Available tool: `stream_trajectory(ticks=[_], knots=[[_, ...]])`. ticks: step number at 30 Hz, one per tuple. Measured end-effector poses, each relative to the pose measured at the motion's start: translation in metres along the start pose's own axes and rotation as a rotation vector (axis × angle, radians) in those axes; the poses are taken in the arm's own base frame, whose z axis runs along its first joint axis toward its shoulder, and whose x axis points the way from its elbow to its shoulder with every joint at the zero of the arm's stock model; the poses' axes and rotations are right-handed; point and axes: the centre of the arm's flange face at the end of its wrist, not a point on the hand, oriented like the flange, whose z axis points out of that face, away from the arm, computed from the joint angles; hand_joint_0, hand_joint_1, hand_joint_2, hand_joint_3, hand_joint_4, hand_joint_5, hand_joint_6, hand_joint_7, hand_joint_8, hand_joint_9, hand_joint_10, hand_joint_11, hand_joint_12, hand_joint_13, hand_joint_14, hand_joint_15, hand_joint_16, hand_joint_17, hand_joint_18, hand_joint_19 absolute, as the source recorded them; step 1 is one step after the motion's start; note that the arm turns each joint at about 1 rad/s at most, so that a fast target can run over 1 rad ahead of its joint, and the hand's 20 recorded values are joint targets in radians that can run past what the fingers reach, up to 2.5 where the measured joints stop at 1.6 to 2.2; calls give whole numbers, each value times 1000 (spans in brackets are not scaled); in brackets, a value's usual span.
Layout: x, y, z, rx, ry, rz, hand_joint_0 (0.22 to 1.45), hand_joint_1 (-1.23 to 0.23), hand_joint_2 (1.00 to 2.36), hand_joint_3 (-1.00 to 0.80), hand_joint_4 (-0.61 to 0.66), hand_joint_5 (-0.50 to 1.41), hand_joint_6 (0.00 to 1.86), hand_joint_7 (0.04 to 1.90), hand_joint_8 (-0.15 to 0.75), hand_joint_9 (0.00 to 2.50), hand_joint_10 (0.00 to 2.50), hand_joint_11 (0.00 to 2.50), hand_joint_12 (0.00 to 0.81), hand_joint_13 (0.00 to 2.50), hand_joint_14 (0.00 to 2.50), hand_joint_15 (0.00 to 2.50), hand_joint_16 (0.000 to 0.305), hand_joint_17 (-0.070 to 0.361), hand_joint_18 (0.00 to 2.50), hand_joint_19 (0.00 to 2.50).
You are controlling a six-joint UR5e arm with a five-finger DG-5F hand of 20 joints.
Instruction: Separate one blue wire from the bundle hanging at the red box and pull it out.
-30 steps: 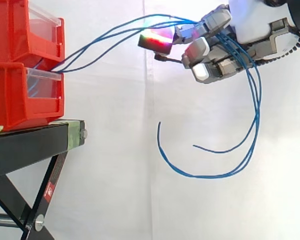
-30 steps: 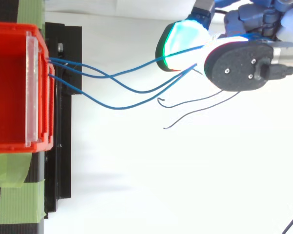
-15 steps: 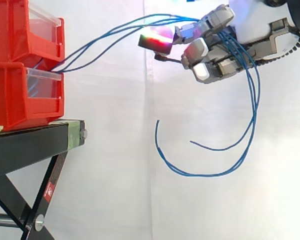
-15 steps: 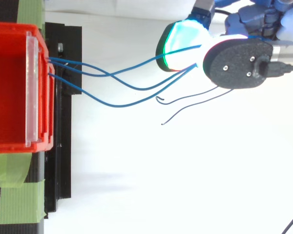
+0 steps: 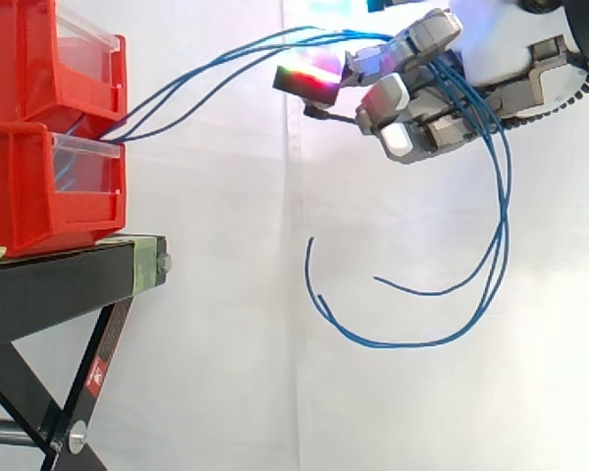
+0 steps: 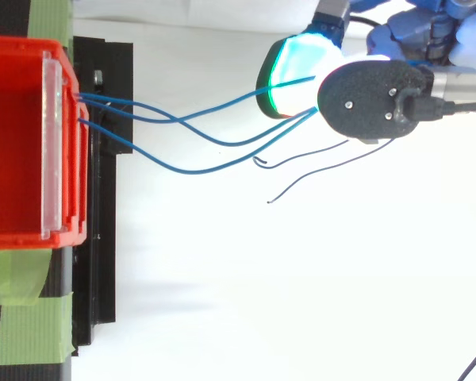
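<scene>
Stretching out from two stacked red bins (image 5: pixel 39 186), a bundle of blue wires (image 6: pixel 192 171) is seen against a white curtain (image 5: pixel 226 294). The bins are set on a black stand (image 5: pixel 59 280). The wires leave the bins' front where the upper bin meets the lower one, then rise and run away from the bins to the robot hand (image 5: pixel 427 128). The hand is held well apart from the bins and about level with the upper one. Its fingers are curled around the wires, which are gripped between them; no single wire is parted from the rest. A fingertip (image 5: pixel 309 78) glowing red and green is pointed toward the bins. Past the hand, the loose wire ends are draped downward and curved back toward the bins.
</scene>
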Motion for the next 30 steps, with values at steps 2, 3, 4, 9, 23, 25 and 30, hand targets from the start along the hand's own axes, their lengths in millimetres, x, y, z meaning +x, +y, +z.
stream_trajectory(ticks=[2,3,4,9,23,25,30], knots=[[0,0,0,0,0,0,538,-640,1009,-376,127,-169,898,940,308,871,1456,1363,421,827,558,1430,50,112,889,952],[0,0,0,0,0,0,536,-638,1009,-381,127,-169,898,939,311,873,1458,1361,426,827,558,1441,50,112,890,951],[0,0,0,0,0,0,532,-634,1008,-391,128,-169,898,939,310,873,1458,1376,429,829,562,1430,50,113,892,952],[0,0,0,0,0,0,511,-621,1007,-415,138,-169,895,936,319,877,1479,1351,439,834,592,1394,52,116,908,962],[0,0,0,1,0,-1,573,-656,1014,-282,63,-141,892,996,290,1020,1299,1457,410,942,424,1498,48,107,968,969],[0,0,0,2,0,-2,573,-667,1015,-258,54,-137,891,1001,289,1029,1288,1459,406,951,411,1506,47,106,975,969],[0,0,0,3,0,-3,576,-713,1014,-176,-16,-117,891,997,327,1070,1427,1337,458,978,569,1369,54,122,1061,917]])
